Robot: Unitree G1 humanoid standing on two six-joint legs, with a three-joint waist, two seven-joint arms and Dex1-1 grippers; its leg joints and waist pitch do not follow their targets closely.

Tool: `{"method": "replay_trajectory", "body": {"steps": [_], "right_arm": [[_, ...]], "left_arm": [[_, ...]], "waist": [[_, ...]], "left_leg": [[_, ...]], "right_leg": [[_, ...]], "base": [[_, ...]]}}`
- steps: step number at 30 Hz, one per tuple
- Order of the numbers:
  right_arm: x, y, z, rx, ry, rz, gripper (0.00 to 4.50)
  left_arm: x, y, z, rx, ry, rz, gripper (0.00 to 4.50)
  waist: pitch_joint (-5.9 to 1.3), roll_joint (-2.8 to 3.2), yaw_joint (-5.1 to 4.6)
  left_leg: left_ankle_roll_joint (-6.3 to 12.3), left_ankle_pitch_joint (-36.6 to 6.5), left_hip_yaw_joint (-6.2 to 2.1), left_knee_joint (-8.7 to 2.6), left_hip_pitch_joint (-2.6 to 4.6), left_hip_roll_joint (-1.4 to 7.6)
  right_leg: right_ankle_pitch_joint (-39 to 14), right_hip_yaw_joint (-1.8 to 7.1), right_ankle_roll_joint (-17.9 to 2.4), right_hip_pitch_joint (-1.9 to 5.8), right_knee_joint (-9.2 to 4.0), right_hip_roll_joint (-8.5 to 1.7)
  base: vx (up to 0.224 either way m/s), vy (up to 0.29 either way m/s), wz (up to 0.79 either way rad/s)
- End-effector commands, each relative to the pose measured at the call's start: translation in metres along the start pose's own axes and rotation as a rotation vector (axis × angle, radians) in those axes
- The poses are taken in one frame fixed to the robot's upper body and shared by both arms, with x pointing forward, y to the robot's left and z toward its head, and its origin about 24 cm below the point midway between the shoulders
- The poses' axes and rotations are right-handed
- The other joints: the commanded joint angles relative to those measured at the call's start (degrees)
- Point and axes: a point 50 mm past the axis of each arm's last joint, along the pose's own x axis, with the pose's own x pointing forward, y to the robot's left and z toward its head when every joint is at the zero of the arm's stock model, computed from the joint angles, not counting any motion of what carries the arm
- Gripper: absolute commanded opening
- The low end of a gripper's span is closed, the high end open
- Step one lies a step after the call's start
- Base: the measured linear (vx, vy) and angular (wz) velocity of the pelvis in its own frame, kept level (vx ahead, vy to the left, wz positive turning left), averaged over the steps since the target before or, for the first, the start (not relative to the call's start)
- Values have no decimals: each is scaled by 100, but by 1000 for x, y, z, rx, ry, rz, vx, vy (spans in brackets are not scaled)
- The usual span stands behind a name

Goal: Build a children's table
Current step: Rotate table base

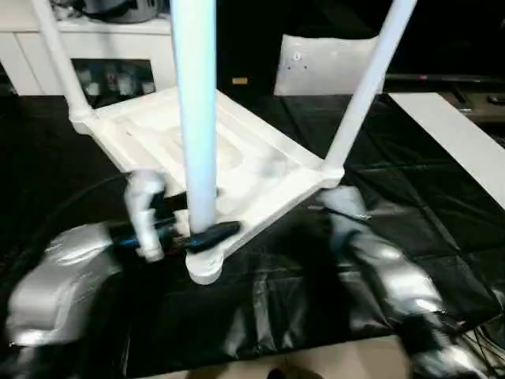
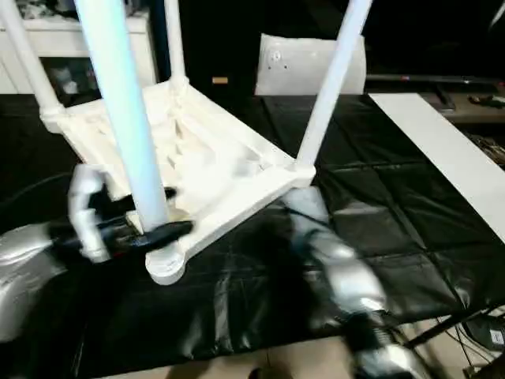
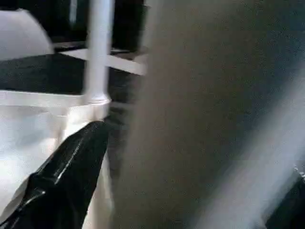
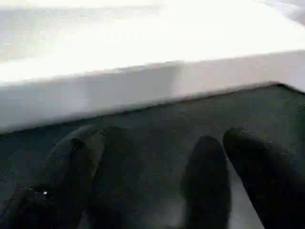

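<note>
The children's table (image 2: 213, 166) lies inverted with all four legs socketed; the left gripper (image 1: 193, 225) brackets the near leg (image 1: 196, 110), jaws spread, and the right gripper (image 4: 157, 181) is likewise spread, holding nothing, so righting appears outstanding.

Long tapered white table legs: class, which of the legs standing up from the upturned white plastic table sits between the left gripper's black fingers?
The nearest leg, in the front corner socket. The left gripper straddles its base; the other legs stand farther back, untouched.

no readable text anywhere, no labels, no brand marks, no numbers or signs on anything in view
</note>
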Motion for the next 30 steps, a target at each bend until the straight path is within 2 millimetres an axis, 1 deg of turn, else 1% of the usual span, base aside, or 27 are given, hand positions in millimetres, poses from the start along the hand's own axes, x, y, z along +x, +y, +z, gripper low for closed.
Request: {"method": "replay_trajectory", "body": {"steps": [1, 2, 3, 4, 5, 6, 7, 10, 11, 13, 14, 15, 16, 17, 18, 20, 21, 22, 23, 25, 27, 28, 29, 30], "right_arm": [[5, 2, 4, -2, 4, 7, 450], [7, 4, 6, 3, 0, 17, 450], [9, 6, 8, 9, -6, 20, 450], [11, 8, 11, 10, -17, 28, 450], [12, 10, 14, 11, -28, 36, 450], [15, 13, 19, 11, -45, 46, 450], [16, 14, 20, 11, -49, 47, 450], [19, 20, 26, 4, -65, 78, 450], [21, 23, 29, -5, -71, 91, 450], [22, 26, 30, -14, -72, 102, 450], [22, 27, 30, -14, -72, 103, 450], [22, 27, 30, -15, -72, 103, 450], [24, 28, 30, -18, -72, 105, 450], [24, 28, 30, -20, -71, 108, 450], [25, 29, 31, -21, -72, 113, 450], [26, 33, 33, -20, -81, 119, 450], [26, 34, 34, -20, -85, 120, 450], [26, 34, 34, -23, -88, 118, 450], [26, 33, 34, -30, -90, 110, 450], [23, 29, 32, -37, -85, 95, 450], [20, 25, 28, -40, -79, 79, 450], [14, 19, 21, -47, -70, 61, 450], [11, 16, 18, -51, -64, 54, 450], [8, 13, 15, -53, -60, 43, 450]], "left_arm": [[12, -16, 1, -29, 4, -127, 445], [14, -19, 1, -31, 8, -147, 445], [15, -21, 0, -38, 12, -165, 445], [17, -26, -1, -49, 17, -194, 445], [19, -29, -2, -55, 21, -214, 445], [23, -33, -3, -66, 24, -243, 445], [24, -33, -3, -69, 24, -249, 445], [36, -37, -4, -70, 24, -283, 445], [44, -40, -3, -72, 12, -304, 445], [54, -42, -2, -67, -1, -321, 445], [56, -41, -2, -64, -2, -321, 445], [58, -41, -2, -60, -4, -321, 445], [63, -41, -1, -52, -13, -322, 445], [66, -41, 0, -53, -19, -328, 445], [71, -42, 2, -53, -27, -341, 445], [79, -48, 3, -53, -34, -372, 445], [80, -49, 2, -54, -34, -376, 445], [81, -49, 1, -48, -27, -368, 445], [81, -48, -1, -40, -18, -356, 445], [78, -46, -4, -33, 4, -344, 445], [74, -46, -7, -30, 25, -335, 445], [68, -46, -9, -29, 41, -321, 445], [65, -47, -10, -29, 47, -315, 445], [63, -47, -11, -31, 51, -308, 445]], "waist": [[-303, 97, 8], [-304, 100, 1], [-295, 105, 5], [-299, 107, -5], [-296, 115, -6], [-308, 112, -33], [-307, 107, -71], [-310, 98, -98], [-310, 86, -104], [-305, 94, -101], [-305, 98, -102], [-307, 92, -107], [-315, 79, -127], [-314, 80, -134], [-315, 66, -150], [-317, 103, -177], [-324, 84, -196], [-330, 90, -223], [-331, 89, -230], [-332, 75, -256], [-326, 80, -256], [-321, 77, -248], [-319, 84, -234], [-325, 80, -229]], "left_leg": [[-77, -1403, 109, -434, -42, -11], [-77, -1429, 105, -437, -41, -12], [-81, -1450, 100, -443, -45, -12], [-92, -1480, 98, -442, -39, -9], [-101, -1482, 90, -450, -50, -10], [-118, -1459, 86, -446, -57, -8], [-115, -1451, 82, -447, -64, -8], [-83, -1406, 93, -436, -71, -13], [-76, -1402, 98, -431, -70, -15], [-85, -1449, 98, -429, -55, -15], [-93, -1463, 94, -430, -59, -16], [-105, -1465, 88, -432, -67, -14], [-107, -1498, 86, -429, -64, -17], [-104, -1516, 85, -428, -60, -18], [-96, -1516, 82, -425, -76, -18], [-82, -1499, 83, -420, -75, -20], [-71, -1477, 83, -420, -85, -19], [-52, -1444, 77, -419, -97, -19], [-41, -1440, 78, -417, -96, -19], [-10, -1414, 82, -414, -96, -12], [0, -1446, 85, -414, -90, -12], [-1, -1479, 82, -420, -81, -2], [-6, -1466, 81, -422, -77, 6], [4, -1373, 89, -423, -81, 13]], "right_leg": [[-2020, 196, -850, 324, -344, -177], [-2030, 192, -857, 324, -339, -165], [-2065, 183, -800, 332, -356, -161], [-2095, 183, -793, 318, -350, -164], [-2102, 178, -782, 334, -353, -163], [-2030, 179, -796, 341, -337, -166], [-1968, 176, -830, 345, -332, -161], [-1933, 181, -845, 354, -342, -163], [-1950, 181, -840, 350, -346, -159], [-2084, 177, -808, 336, -371, -159], [-2100, 176, -798, 338, -369, -158], [-2096, 174, -794, 347, -368, -164], [-2087, 170, -776, 344, -371, -160], [-2085, 168, -784, 338, -371, -161], [-2063, 166, -793, 355, -370, -165], [-2000, 168, -832, 349, -373, -165], [-1963, 166, -839, 361, -375, -162], [-1870, 161, -884, 375, -364, -163], [-1850, 161, -900, 376, -363, -164], [-1794, 159, -959, 376, -356, -163], [-1850, 158, -959, 371, -362, -160], [-1910, 160, -944, 362, -362, -163], [-1874, 162, -936, 367, -365, -161], [-1700, 172, -955, 375, -345, -160]], "base": [[0, 0, 0], [0, 0, 0], [0, 0, 0], [0, 0, 0], [0, 0, 0], [0, 0, 0], [0, 0, 0], [0, 0, 0], [0, 0, 0], [0, 0, 0], [0, 0, 0], [0, 0, 0], [0, 0, 0], [0, 0, 0], [0, 0, 0], [0, 0, 0], [0, 0, 0], [0, 0, 0], [0, 0, 0], [0, 0, 0], [0, 0, 0], [0, 0, 0], [0, 0, 0], [0, 0, 0]]}}
